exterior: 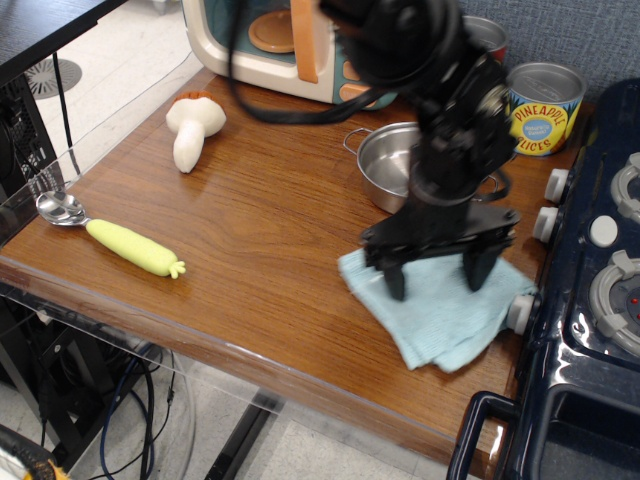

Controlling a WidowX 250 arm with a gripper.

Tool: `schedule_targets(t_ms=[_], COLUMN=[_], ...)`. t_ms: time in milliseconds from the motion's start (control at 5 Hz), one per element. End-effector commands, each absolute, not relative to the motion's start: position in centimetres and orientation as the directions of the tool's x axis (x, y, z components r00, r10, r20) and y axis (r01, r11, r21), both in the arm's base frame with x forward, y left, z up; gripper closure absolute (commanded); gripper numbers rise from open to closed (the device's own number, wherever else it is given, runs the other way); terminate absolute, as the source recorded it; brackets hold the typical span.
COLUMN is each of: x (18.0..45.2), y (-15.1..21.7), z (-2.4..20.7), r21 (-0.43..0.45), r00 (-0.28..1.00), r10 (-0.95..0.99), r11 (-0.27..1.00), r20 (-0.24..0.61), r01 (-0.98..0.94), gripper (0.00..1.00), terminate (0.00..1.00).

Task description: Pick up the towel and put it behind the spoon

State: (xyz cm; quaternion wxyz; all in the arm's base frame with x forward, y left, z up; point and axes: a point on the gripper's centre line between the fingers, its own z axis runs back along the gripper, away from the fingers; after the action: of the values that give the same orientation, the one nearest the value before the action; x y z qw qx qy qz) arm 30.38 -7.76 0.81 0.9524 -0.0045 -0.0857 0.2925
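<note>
The light blue folded towel [440, 318] lies on the wooden table [270, 220] at the front right, next to the toy stove. My gripper [438, 280] is open, its two black fingers spread wide and pointing down, tips resting on or just above the towel's far part. It holds nothing. The spoon [108, 235], with a silver bowl and a lime-green handle, lies at the table's front left, far from the gripper.
A steel pot [392, 165] stands just behind the gripper. A white mushroom toy [193, 127] lies at the back left. A toy microwave [290, 40] and a pineapple can [540, 108] stand at the back. A dark blue toy stove [590, 300] borders the right.
</note>
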Motion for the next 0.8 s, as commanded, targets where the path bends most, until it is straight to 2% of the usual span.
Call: schedule_targets(t_ms=[0, 400, 600], x=[26.6, 24.6, 24.0], y=[-3.8, 1.6, 4.0], z=[-0.2, -1.1, -0.2], r21=[0.013, 0.118, 0.116], r00=[0.741, 0.636, 0.570], r10=[0.651, 0.757, 0.811], r11=[0.750, 0.625, 0.558], r20=[0.164, 0.149, 0.130], r01=[-0.662, -0.772, -0.821], gripper=[0.00, 0.00, 0.00], terminate=[0.00, 0.00, 0.00])
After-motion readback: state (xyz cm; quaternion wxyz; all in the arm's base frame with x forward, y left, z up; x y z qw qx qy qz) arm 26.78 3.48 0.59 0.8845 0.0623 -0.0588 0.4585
